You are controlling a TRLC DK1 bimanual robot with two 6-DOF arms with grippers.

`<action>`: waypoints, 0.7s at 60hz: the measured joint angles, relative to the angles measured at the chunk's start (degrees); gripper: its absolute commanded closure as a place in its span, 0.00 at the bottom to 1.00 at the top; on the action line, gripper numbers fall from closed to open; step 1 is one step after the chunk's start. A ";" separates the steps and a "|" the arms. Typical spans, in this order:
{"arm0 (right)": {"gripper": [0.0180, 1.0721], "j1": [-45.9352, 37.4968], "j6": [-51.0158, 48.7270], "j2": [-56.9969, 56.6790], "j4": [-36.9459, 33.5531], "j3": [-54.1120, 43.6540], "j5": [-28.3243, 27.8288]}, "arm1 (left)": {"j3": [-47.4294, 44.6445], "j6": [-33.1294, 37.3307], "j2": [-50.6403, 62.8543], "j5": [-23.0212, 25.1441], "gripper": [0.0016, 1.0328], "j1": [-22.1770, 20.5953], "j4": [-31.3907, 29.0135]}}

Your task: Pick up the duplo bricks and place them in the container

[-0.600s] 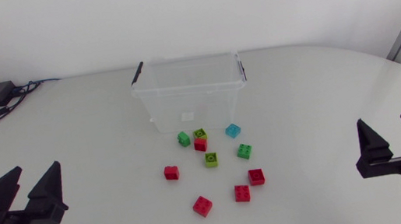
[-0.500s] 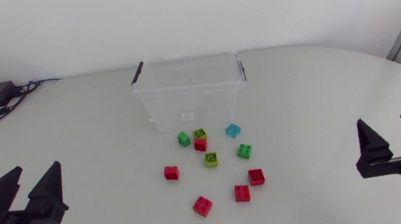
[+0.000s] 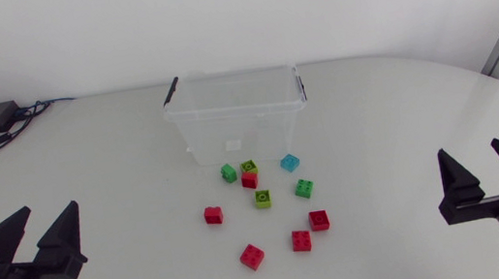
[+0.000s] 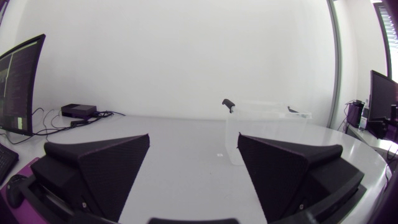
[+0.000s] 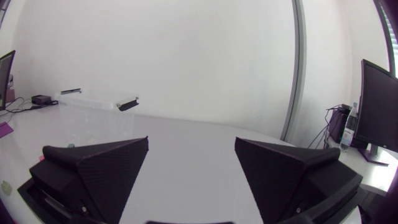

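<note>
Table (image 3: pixel 403 118) | container (image 3: pixel 238 126) upright, bricks (image 3: pixel 262 198) beside it | left hand (image 3: pixel 47 210) apart | right hand (image 3: pixel 470 150) apart

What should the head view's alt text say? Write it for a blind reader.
Red, green and blue plastic duplo bricks lie scattered on a white table near a clear plastic container. The black left gripper and right gripper sit open at either side, holding nothing.

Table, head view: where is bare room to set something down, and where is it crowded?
Bare: from the left pincer to the bricks, from the bricks to the right pincer, and on both sides of the container. Crowded: among the bricks before the container.
</note>
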 measured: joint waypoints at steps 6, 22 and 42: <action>0.05 1.36 0.00 0.20 0.76 0.04 0.00 | 1.68 0.00 2.54 0.00 0.06 0.00 0.02; 0.05 2.67 0.00 21.38 0.68 11.26 -3.93 | 18.36 -0.92 30.97 0.02 0.06 -2.78 -0.44; 0.05 7.69 -0.09 38.66 -8.35 21.11 -10.71 | 36.92 7.91 57.07 0.02 0.06 -15.13 -22.16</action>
